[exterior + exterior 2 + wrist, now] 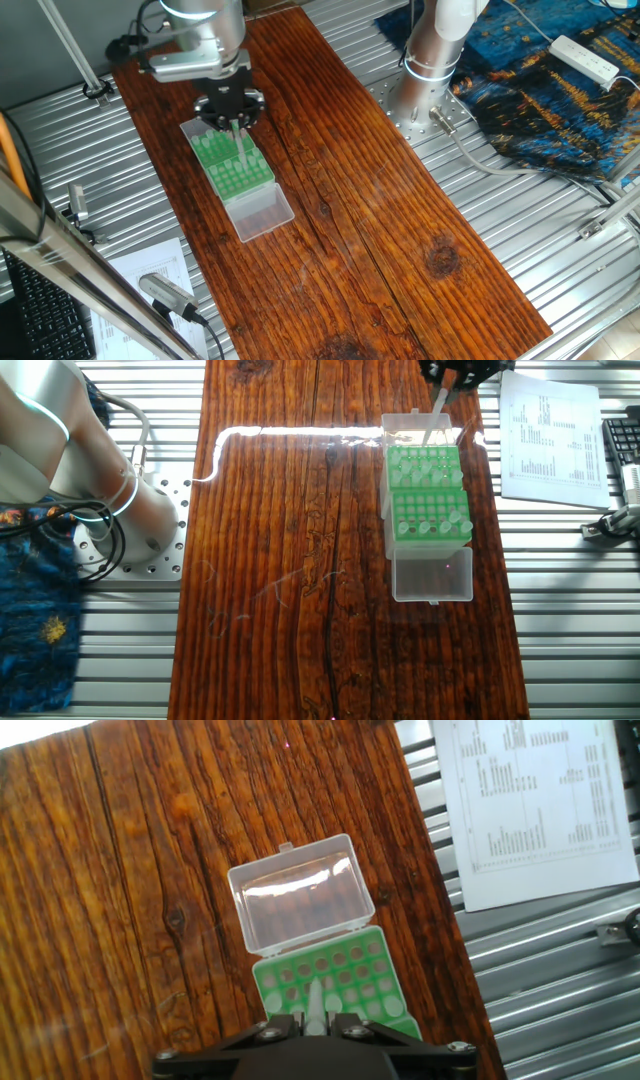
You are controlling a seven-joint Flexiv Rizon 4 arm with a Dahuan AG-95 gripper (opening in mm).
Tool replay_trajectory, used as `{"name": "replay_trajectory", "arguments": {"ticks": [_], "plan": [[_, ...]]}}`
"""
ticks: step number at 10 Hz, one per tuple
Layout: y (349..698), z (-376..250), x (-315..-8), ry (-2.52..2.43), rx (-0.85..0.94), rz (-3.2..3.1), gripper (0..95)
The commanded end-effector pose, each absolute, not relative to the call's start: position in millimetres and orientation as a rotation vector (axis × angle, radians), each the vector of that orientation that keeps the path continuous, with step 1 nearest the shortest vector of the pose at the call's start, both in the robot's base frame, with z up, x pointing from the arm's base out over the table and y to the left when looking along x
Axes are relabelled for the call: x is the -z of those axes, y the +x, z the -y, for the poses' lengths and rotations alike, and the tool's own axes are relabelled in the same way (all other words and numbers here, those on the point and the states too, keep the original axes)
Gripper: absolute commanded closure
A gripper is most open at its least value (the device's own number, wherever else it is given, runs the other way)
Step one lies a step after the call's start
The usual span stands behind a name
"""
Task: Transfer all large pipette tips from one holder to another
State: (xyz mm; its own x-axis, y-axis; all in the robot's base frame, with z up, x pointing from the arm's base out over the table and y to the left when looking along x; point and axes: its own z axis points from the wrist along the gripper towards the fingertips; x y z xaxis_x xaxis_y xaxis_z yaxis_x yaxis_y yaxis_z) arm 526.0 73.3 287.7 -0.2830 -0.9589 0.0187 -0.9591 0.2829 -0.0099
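Wooden surface (pixel 380 220): one of the large pipette tips (pixel 434 417) is gripped in the closed hand (pixel 238 128) above the green rack (pixel 428 492), while a few tips (pixel 450 523) are seen seated, transfer apparently partway.

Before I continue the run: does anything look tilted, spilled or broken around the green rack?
Nothing stands out. The green rack sits flat, its clear lid lies open on the wood, and the pincer holds one pipette tip over the holes. No tips lie loose.

A pipette tip (pixel 314 1005) in the end effector (pixel 316 1025) hangs above the rack (pixel 345 982).
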Motion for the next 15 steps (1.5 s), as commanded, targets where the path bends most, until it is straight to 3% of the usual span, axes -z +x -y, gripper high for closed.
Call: {"name": "replay_trajectory", "arguments": {"ticks": [1,15], "plan": [[521,-72,-288,1.877,-0.036,2.507,95.0],[507,-64,-278,1.875,-0.068,2.528,95.0]]}}
